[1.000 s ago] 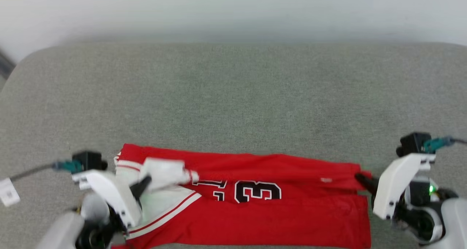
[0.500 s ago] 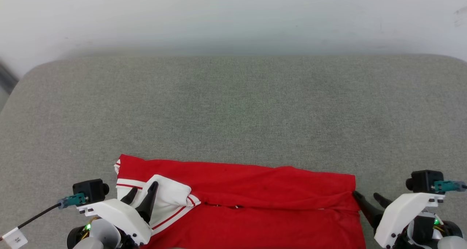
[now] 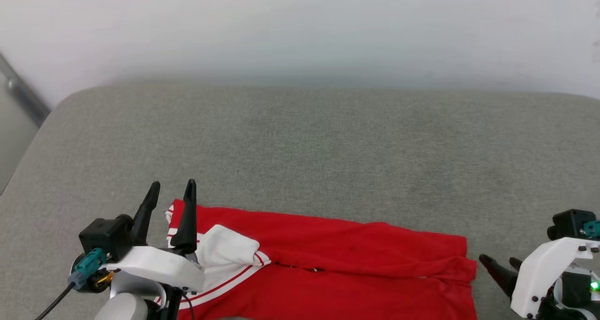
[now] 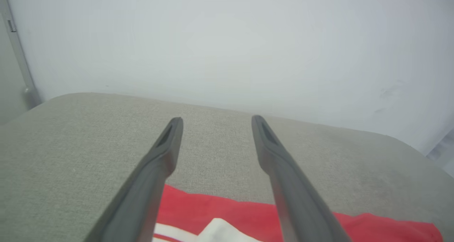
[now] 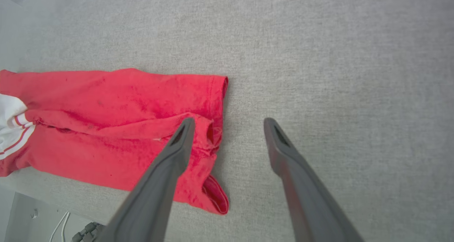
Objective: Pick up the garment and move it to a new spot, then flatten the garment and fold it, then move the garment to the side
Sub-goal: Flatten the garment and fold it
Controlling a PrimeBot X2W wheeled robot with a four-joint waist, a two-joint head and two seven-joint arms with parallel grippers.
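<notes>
**Item 1. Garment**. Red shirt, lying on the near part of a grey upholstered surface. It is folded lengthwise into a long band that runs left to right, with plain red cloth uppermost. A fold line runs along the middle of the band. A white sleeve with red striping lies on top at the left end. The hem forms the right end, and its lower corner is turned over to show the inside. The near edge is cut off by the bottom of the head view.

**Item 2. Left gripper**. Fingers are spread well apart with nothing between them. It is raised over the left end of the garment, tips pointing toward the pale wall. In the left wrist view the red cloth and sleeve lie below and between the fingers, ungripped. A teal connector with a black cable sits at the wrist.

**Item 3. Right gripper**. Fingers are parted and empty. It sits just beside the right end of the garment, with a strip of bare grey surface between tips and hem in the head view. In the right wrist view one finger crosses in front of the hem. A green light shows on the wrist.

**Item 4. Surroundings.** A grey strip runs down the wall at far left.
</notes>
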